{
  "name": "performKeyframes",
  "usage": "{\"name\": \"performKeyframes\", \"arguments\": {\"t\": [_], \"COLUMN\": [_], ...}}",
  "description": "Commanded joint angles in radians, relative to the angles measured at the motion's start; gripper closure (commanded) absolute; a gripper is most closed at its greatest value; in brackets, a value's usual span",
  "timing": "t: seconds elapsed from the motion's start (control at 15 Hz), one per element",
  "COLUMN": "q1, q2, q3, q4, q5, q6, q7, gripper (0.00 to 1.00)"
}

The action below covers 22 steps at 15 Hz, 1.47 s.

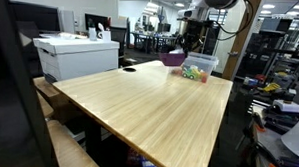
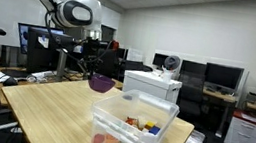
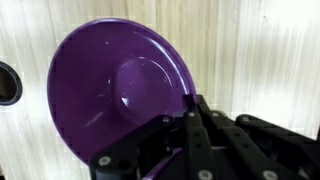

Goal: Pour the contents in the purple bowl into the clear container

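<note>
My gripper point(image 3: 180, 108) is shut on the rim of the purple bowl point(image 3: 115, 85), which fills the wrist view and looks empty inside. In both exterior views the bowl point(image 1: 172, 58) point(image 2: 101, 82) hangs in the air, tilted, beside the clear container point(image 1: 200, 67) point(image 2: 135, 128). The container stands on the wooden table point(image 1: 139, 108) and holds the colourful contents point(image 2: 141, 124) point(image 1: 195, 72) of yellow, green and red pieces. My gripper point(image 1: 184, 45) point(image 2: 96, 65) is holding the bowl above the table.
A big white box point(image 1: 78, 56) point(image 2: 152, 85) stands beside the table near the container. A dark round cable hole is in the table at the left edge of the wrist view. Desks, monitors and shelves surround the table.
</note>
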Motion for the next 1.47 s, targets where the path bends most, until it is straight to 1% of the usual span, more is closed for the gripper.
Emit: {"name": "performKeyframes", "arguments": {"t": [0.0, 0.4, 1.07, 1.13, 1.2, 1.4], "q1": [-0.026, -0.032, -0.033, -0.032, -0.032, -0.032], "q2": [0.009, 0.007, 0.006, 0.001, 0.001, 0.002], "q3": [0.019, 0.020, 0.021, 0.022, 0.022, 0.023], "q4": [0.027, 0.029, 0.027, 0.012, 0.012, 0.012], "q5": [0.014, 0.022, 0.021, 0.008, 0.008, 0.008], "q6": [-0.063, -0.100, -0.097, -0.079, -0.079, -0.079], "q7": [-0.005, -0.004, 0.011, 0.003, 0.004, 0.004], "gripper": [0.99, 0.99, 0.99, 0.99, 0.96, 0.96]}}
